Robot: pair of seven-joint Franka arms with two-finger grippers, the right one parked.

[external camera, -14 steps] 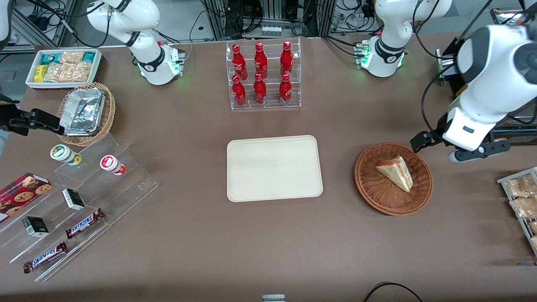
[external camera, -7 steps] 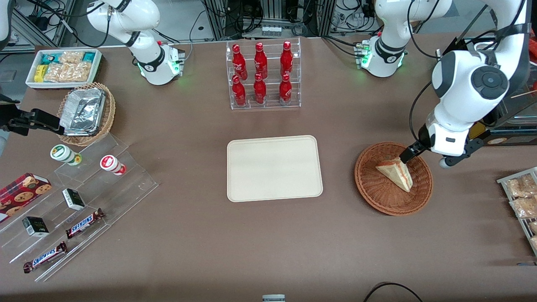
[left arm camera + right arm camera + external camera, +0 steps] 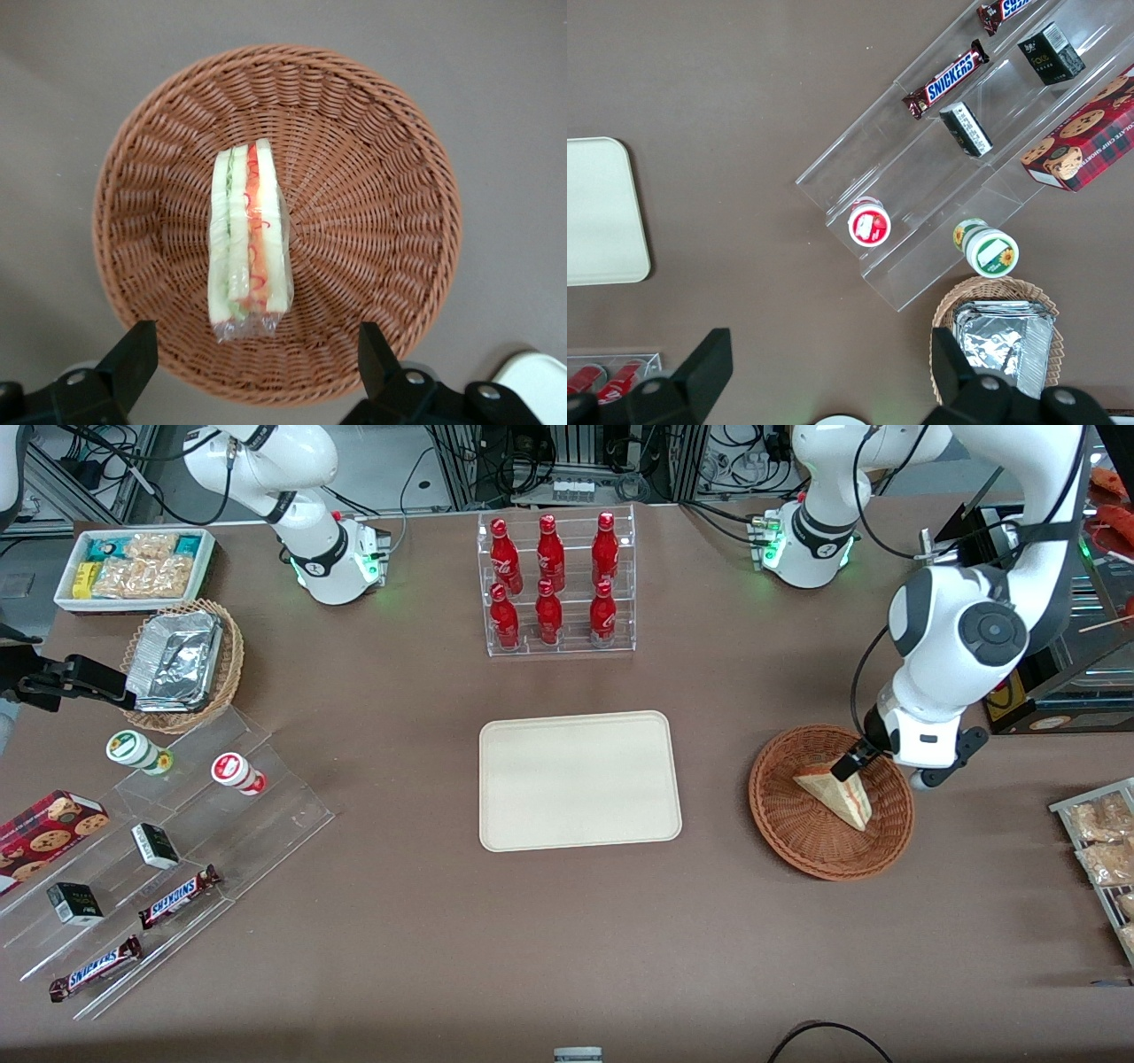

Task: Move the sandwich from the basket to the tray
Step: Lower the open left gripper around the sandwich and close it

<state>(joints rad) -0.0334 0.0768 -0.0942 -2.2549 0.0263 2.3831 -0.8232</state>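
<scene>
The sandwich point(image 3: 837, 791), a pale wrapped wedge with red-orange and green layers, lies in the round reddish-brown wicker basket point(image 3: 788, 833) toward the working arm's end of the table. In the left wrist view the sandwich point(image 3: 248, 243) lies on edge in the basket point(image 3: 372, 221). My left gripper point(image 3: 858, 760) hangs open and empty well above the basket's rim, at the sandwich's end farther from the front camera. In the wrist view the gripper point(image 3: 257, 363) shows its fingers point(image 3: 133, 359) spread wide either side of the sandwich's wrapped end. The cream tray point(image 3: 579, 779) lies bare at mid-table.
A clear rack of red bottles point(image 3: 555, 584) stands farther from the front camera than the tray. A wire rack of snack packets point(image 3: 1103, 841) lies at the table edge beside the basket. Stepped acrylic shelves with snacks point(image 3: 151, 850) and a tan foil-filled basket point(image 3: 182, 662) lie toward the parked arm's end.
My left arm has swung in from the table's edge toward the basket and lowered. The gripper now hangs over the sandwich's end. The sandwich has not moved.
</scene>
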